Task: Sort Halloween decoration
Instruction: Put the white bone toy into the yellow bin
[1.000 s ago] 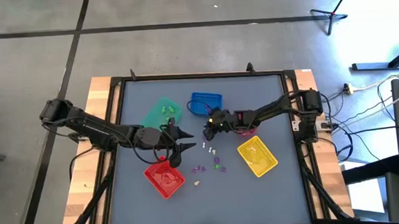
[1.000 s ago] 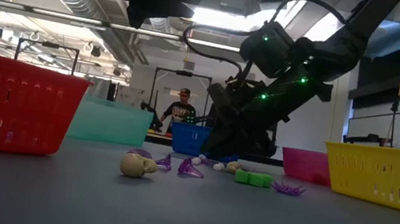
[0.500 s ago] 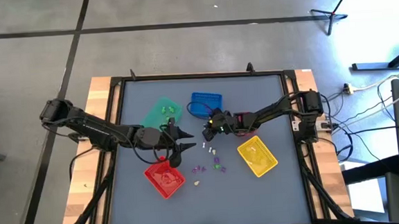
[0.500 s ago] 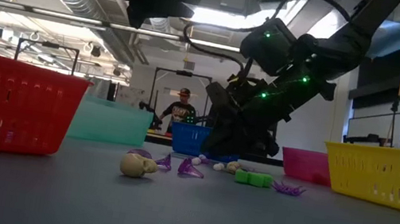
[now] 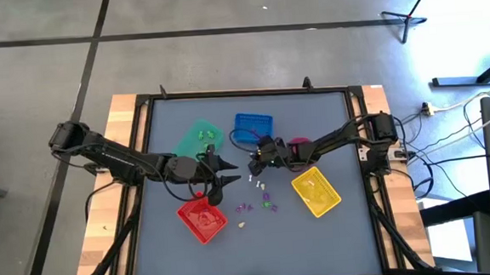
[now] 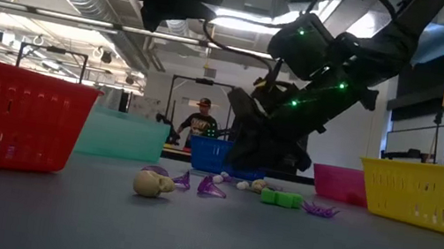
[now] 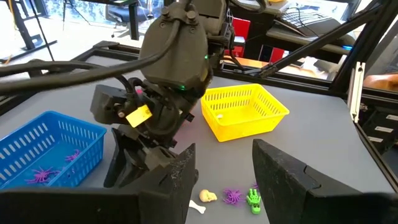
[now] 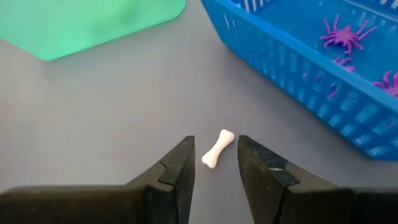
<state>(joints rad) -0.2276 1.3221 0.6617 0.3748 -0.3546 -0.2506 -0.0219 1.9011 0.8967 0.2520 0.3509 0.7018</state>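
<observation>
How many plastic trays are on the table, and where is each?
5. Green tray back left, blue tray back centre, red tray front left, yellow tray front right. A pink tray, back right of centre, is mostly hidden under the right arm.

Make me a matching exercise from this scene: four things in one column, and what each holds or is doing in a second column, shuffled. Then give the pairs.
Things:
1. blue tray
2. yellow tray
3. right gripper
4. left gripper

States:
A. one small pale piece inside
B. open around a white bone on the table
C. purple spiders inside
D. open, waiting above the red tray

Pairs: 1-C, 2-A, 3-B, 4-D
</observation>
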